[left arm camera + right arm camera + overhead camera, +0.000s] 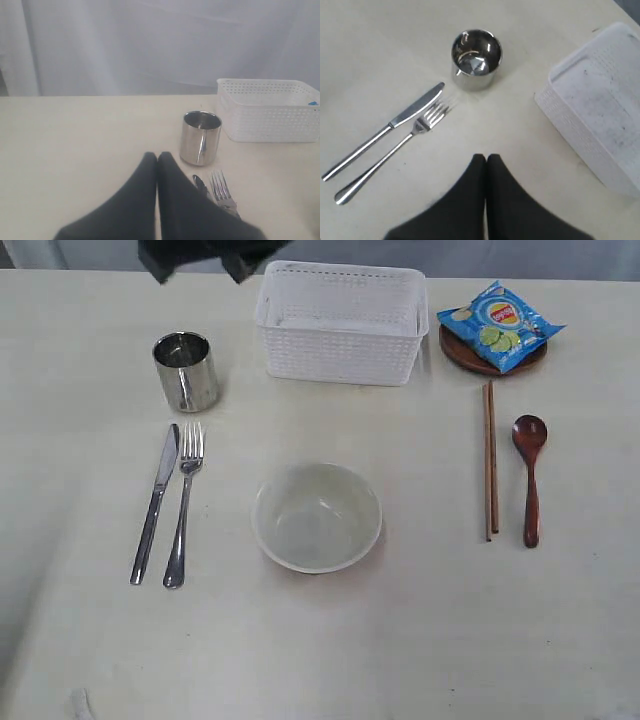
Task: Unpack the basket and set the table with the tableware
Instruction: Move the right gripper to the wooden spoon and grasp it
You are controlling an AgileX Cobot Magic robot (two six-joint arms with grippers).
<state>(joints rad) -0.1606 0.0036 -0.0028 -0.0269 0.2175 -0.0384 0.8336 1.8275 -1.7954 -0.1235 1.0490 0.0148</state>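
Cream table (450, 640) laid, basket (340, 352) looks empty; left gripper (157, 156), right gripper (486, 157) both pinched together, bare; retract high, clear of cup (186, 370).

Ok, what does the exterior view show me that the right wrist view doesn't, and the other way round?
Exterior only: the bowl, the chopsticks, the spoon, and the chip bag lying on the plate. Right wrist only: the right pincer seen close, shut and holding nothing. Both: the cup, the knife and fork side by side, and the basket.
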